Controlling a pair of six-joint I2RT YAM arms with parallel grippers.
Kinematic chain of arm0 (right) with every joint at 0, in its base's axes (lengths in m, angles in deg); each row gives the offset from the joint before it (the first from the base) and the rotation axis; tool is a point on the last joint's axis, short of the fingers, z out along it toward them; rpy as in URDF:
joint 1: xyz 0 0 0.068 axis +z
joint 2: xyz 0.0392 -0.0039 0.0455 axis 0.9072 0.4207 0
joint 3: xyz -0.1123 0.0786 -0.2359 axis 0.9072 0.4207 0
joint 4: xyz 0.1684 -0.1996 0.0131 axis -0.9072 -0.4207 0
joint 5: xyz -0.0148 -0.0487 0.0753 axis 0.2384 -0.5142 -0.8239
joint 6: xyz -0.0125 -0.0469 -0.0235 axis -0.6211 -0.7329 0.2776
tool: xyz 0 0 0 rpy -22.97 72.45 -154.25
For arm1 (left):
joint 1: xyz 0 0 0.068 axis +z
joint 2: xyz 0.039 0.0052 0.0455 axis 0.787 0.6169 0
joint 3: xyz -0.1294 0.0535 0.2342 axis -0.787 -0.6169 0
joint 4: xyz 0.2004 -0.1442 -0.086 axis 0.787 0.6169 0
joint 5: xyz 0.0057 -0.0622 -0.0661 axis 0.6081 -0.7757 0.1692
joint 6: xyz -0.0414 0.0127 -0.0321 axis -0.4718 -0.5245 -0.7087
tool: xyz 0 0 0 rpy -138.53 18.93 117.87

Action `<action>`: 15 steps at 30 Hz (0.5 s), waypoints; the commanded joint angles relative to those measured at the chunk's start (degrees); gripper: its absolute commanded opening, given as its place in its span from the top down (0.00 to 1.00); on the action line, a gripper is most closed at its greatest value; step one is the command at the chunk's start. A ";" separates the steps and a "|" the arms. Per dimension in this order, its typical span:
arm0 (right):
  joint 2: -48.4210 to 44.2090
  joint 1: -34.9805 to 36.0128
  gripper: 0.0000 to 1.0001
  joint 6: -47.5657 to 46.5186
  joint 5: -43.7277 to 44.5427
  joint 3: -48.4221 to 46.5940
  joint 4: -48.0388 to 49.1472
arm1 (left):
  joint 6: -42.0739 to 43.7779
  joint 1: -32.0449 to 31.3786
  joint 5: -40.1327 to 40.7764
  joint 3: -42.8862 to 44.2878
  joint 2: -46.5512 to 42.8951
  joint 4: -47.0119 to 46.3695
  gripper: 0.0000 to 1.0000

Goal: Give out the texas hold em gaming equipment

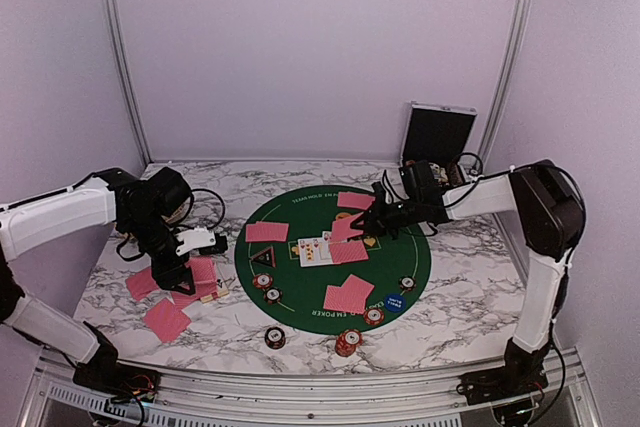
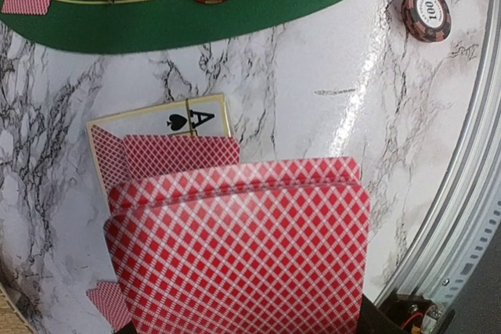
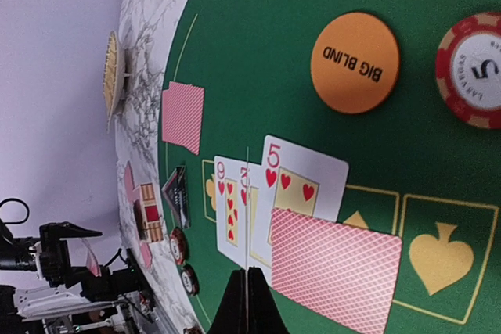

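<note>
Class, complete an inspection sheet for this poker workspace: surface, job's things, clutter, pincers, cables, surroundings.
Surface: white marble-patterned table with round green felt mat.
Job's things: red-backed playing cards, three face-up white cards, red-and-white striped chips, orange round Big Blind disc, blue round disc, black triangular marker.
Clutter: open silver case with black lining, woven straw basket.
Pincers: left pincer partly shut on red-backed card stack; right pincer shut.
Cables: black cables by left arm.
Surroundings: lilac walls, metal frame posts.
</note>
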 commanded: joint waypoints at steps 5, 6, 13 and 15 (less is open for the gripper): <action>3.95 -0.30 0.94 -10.21 10.03 -5.68 -13.97 | 3.81 7.17 1.89 -10.99 -6.31 -4.66 0.40; 3.94 -0.31 0.90 -10.66 10.58 -5.74 -14.53 | 4.31 8.27 1.95 -11.76 -6.81 -4.92 0.40; 0.02 -0.30 0.51 -12.15 13.63 -5.65 -17.14 | 7.38 13.76 4.48 -16.81 -6.44 -9.37 0.40; -1.59 -0.30 0.45 -12.07 13.44 -5.63 -17.54 | 8.22 14.51 5.88 -18.41 -5.63 -11.56 0.39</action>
